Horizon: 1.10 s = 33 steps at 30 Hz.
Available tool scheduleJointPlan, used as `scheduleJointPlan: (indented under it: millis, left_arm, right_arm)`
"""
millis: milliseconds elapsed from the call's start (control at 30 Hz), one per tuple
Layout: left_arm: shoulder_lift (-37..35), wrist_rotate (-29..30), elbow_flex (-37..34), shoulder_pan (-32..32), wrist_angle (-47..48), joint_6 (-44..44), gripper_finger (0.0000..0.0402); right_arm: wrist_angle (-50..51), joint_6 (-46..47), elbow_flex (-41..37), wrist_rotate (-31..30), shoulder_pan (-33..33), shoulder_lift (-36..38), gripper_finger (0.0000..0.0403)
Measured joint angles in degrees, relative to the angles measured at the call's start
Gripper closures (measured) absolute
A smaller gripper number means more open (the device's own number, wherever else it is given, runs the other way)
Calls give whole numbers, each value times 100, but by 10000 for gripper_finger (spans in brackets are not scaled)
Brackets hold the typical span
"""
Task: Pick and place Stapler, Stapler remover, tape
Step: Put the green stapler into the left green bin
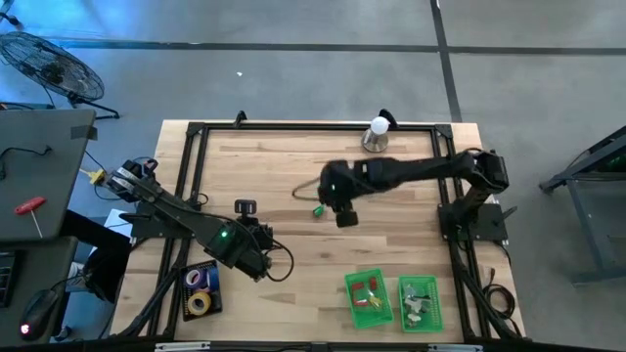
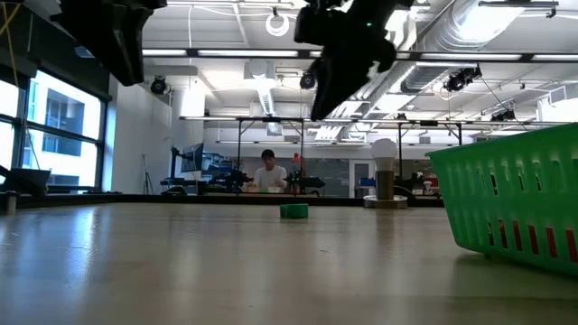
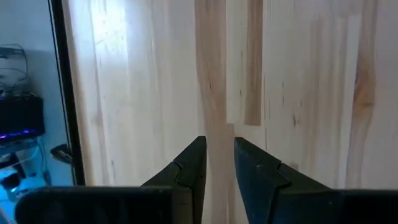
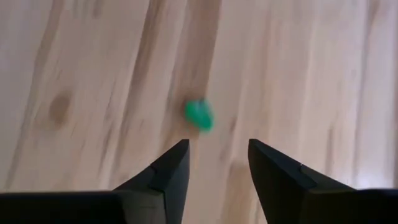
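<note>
Item: small green object (image 1: 318,209), lying alone on the bare wooden table (image 1: 293,166) near its middle; too small to tell whether it is a staple remover or something else. Step in hand, by judgement: the approach to pick it up. Right gripper (image 1: 346,217): arm stretched across the table from its base on the right, wrist high above the wood, fingers pointing down, the green piece just ahead of the tips in the right wrist view (image 4: 199,115); jaws part-open with a clear gap, nothing between them. Next move calls for coming down and forward to straddle the piece, then closing. Left gripper (image 1: 256,264): arm folded high near the front left, over bare wood; jaws drawn narrow, a slim gap showing, nothing held. Tape rolls (image 1: 201,289): already in the dark tray (image 1: 186,305) at front left. Two green baskets (image 1: 370,313) at front right, the left with red items, the right with pale metal ones.
</note>
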State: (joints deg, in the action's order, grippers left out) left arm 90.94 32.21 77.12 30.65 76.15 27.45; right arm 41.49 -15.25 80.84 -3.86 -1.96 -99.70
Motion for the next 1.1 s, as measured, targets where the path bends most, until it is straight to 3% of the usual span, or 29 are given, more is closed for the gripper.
scheduleJointPlan:
  millis: [167, 333, 500, 700, 1100]
  left_arm:
    - [0, -142, 0, 11, 579, 48, 325]
    - [-208, -136, 0, 11, 1438, 746, 325]
    - [-748, -91, 0, 11, 1186, 894, 325]
    - [-1132, 443, 0, 11, 1175, 1205, 325]
    - [-1198, 795, 0, 11, 1141, 1125, 325]
  right_arm:
    - [-819, -568, 0, 683, -352, -14, 245]
    - [-1151, -1004, 0, 1079, -513, -296, 237]
    - [-1239, -1576, 0, 1029, -529, -734, 227]
    - [-1281, -1696, 0, 1046, -548, -1113, 224]
    - [-988, -1676, 0, 1071, -555, -1613, 224]
